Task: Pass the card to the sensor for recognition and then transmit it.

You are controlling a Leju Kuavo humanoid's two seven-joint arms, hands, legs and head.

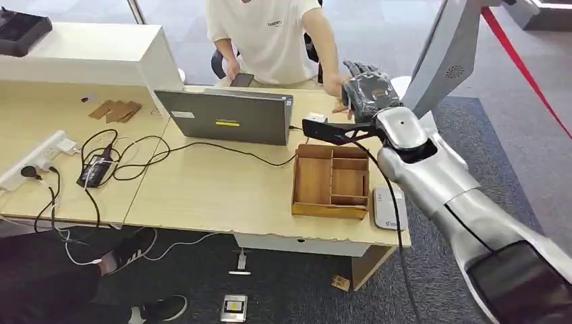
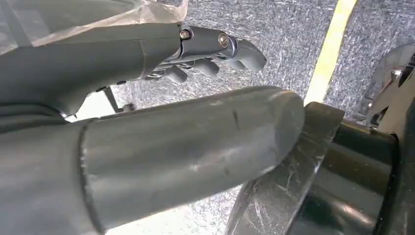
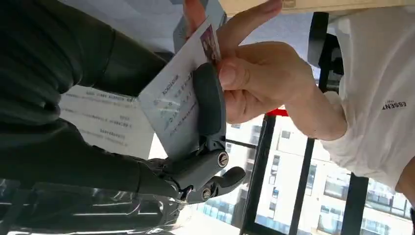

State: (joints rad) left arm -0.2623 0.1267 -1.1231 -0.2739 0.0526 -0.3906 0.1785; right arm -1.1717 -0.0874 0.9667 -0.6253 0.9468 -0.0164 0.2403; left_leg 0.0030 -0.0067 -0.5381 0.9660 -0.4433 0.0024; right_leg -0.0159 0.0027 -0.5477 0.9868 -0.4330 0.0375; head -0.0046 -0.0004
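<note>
My right hand [image 1: 367, 91] is stretched out over the desk's far edge toward a seated person [image 1: 270, 34]. In the right wrist view this hand [image 3: 208, 147] pinches a pale printed card [image 3: 171, 105] between a dark finger and the thumb. The person's hand [image 3: 254, 78] grips the card's other end at the same time. A flat white sensor pad [image 1: 388, 206] lies on the desk near the front right corner, well behind my hand. My left hand [image 2: 210, 54] hangs over grey carpet, fingers apart from the thumb and holding nothing.
A wooden compartment tray [image 1: 330, 181] sits beside the sensor pad. An open grey laptop [image 1: 226, 116] stands mid-desk, with black cables and a power strip [image 1: 37, 158] to the left. The person holds a phone [image 1: 241, 80]. A seated person's shoes [image 1: 128, 250] are under the desk.
</note>
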